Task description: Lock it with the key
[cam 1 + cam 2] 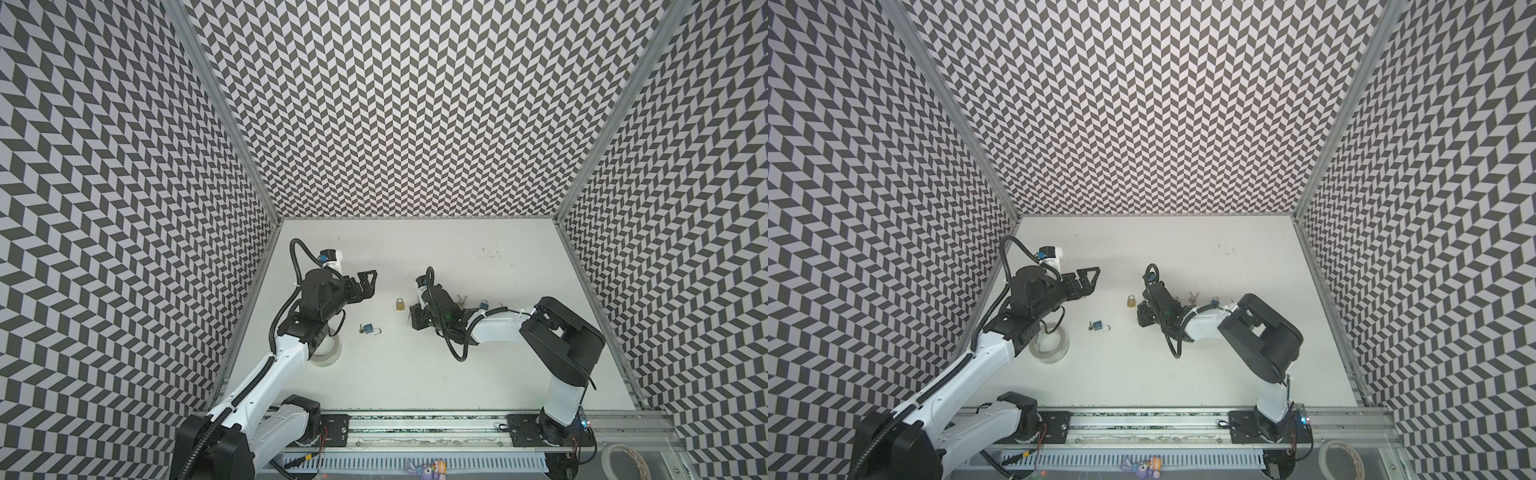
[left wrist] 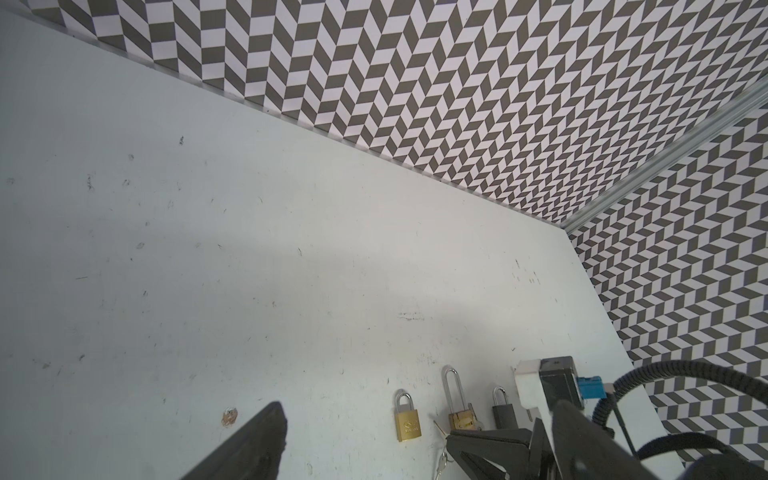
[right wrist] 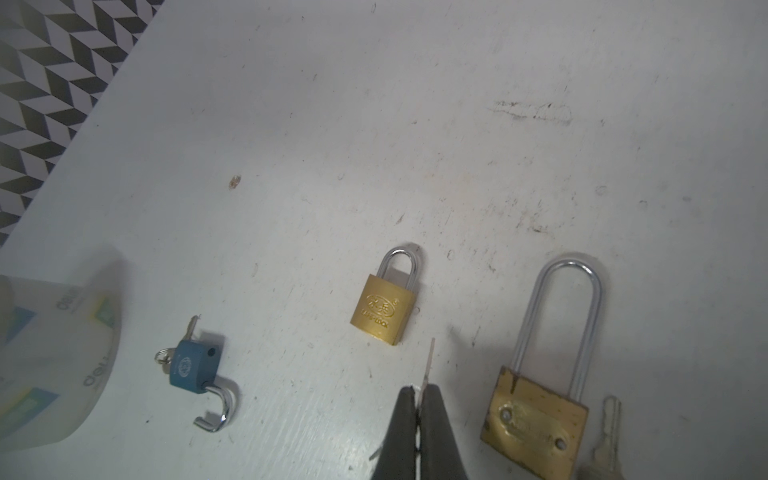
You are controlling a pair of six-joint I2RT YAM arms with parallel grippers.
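Clamped shut, the right end effector (image 3: 419,392) gripped the key (image 3: 428,363), blade jutting forward. Just ahead of its tip, not touching, the small brass padlock (image 3: 383,309) lay flat on the desk (image 3: 415,124), body end nearest, long axis near parallel to the blade. Well apart, the left end effector (image 1: 366,284) hung wide open, empty.

Top views: high above the front rail, tilted down toward the back wall, far off, whole table (image 1: 415,374) in frame. Left wrist: low, shallow look across the table to the back-right corner. Right wrist: close, steeply down. All four share the small brass padlock (image 2: 406,424); the blue padlock (image 3: 195,370) shows in both top views and right wrist.
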